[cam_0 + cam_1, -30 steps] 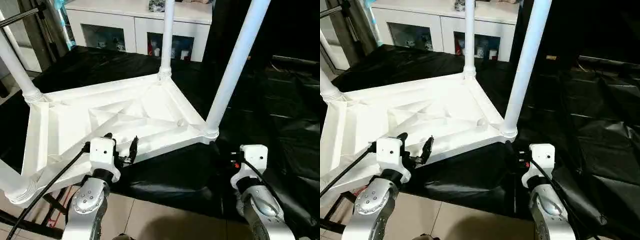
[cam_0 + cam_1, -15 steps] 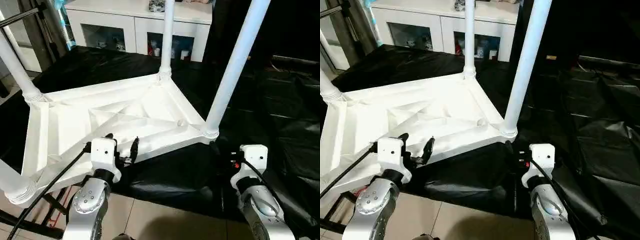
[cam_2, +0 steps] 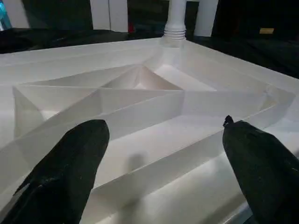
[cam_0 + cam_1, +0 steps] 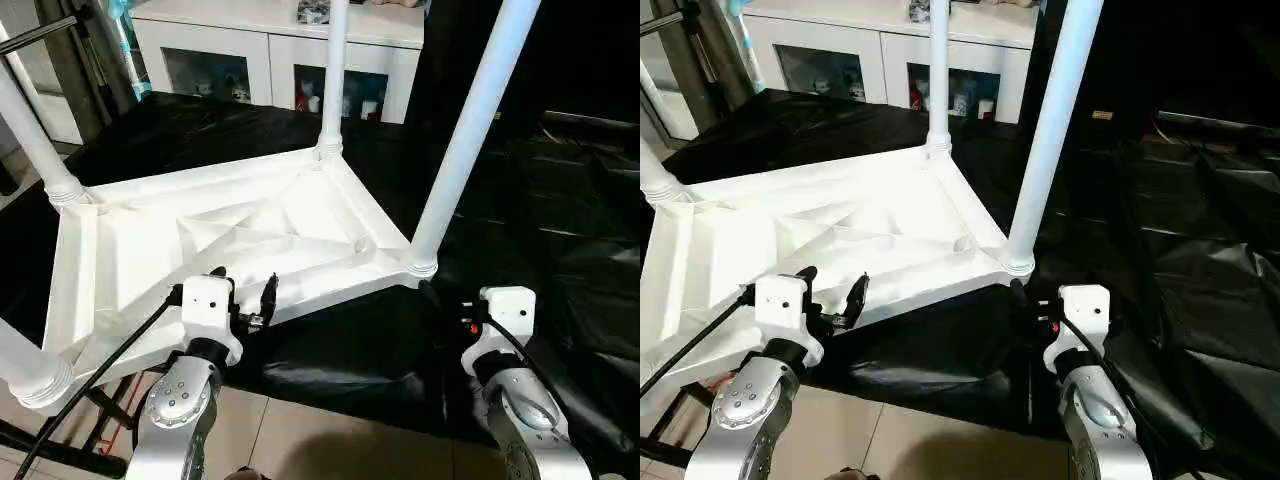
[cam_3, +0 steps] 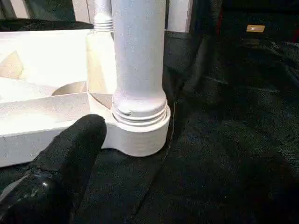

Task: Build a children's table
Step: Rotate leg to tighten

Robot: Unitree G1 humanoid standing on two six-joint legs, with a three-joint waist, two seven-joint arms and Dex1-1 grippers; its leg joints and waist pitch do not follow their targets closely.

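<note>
I see the children's table (image 4: 230, 240) lying upside down on the black sheet (image 4: 560, 250), legs up. My left gripper (image 4: 243, 290) gapes wide and empty at its near edge; my right gripper (image 4: 1040, 300), equally wide and empty, sits just beside the near right corner leg (image 4: 1045, 150).

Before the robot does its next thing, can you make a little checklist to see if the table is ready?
1. All four legs standing in the corner sockets: ok. The near right leg, far leg, left leg and near left leg all stand up from the upside-down table top.
2. Near right leg pushed fully into its socket: cannot tell.
3. Left gripper open and holding nothing: ok, it sits at the top's near edge.
4. Right gripper open and empty: ok, beside the near right socket.
5. Table top resting on the black sheet: not ok, its near left corner hangs past the edge.
</note>
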